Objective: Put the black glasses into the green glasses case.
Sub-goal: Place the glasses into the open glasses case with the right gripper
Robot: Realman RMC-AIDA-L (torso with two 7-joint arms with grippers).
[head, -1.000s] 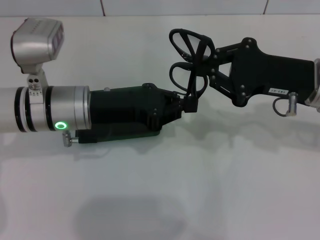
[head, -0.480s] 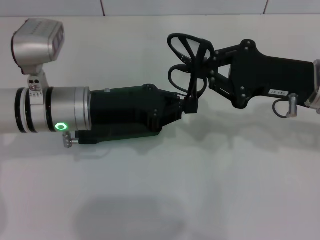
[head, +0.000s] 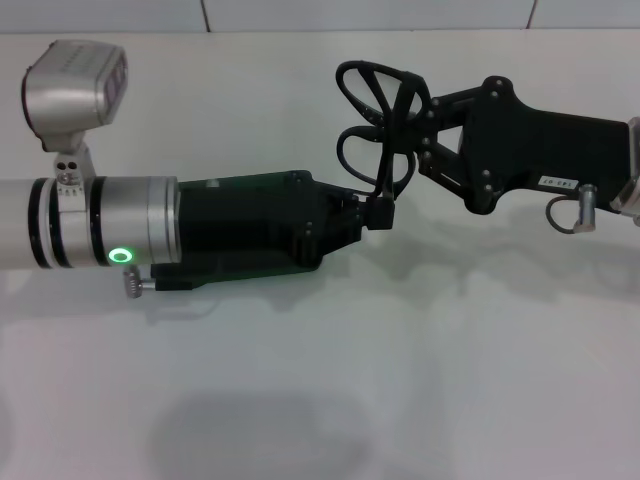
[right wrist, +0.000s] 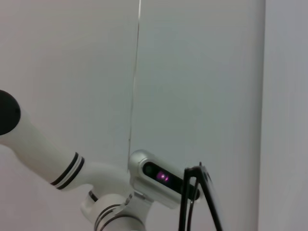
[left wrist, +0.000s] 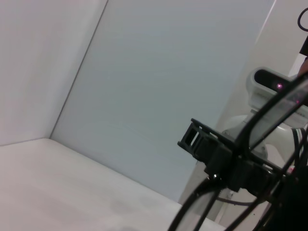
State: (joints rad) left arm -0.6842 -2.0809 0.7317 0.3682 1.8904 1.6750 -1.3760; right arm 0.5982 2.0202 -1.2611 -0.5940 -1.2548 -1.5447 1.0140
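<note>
Glasses first: I've got the black glasses (head: pixel 375 110) up off the white table (head: pixel 400 380), pinched in the right gripper (head: pixel 400 135), which reaches in from the right of the head view. Its fingers are clamped on the frame, lenses fanned out toward the middle, temple arms looping down.

My left gripper (head: pixel 372 212) comes in from the left, its tip just under the glasses and close to touching them. Its fingers are together.

Only slivers of the green glasses case (head: pixel 260 182) show, peeking out along the edges of the left arm; it sits on the table under that arm, well below the glasses.
</note>
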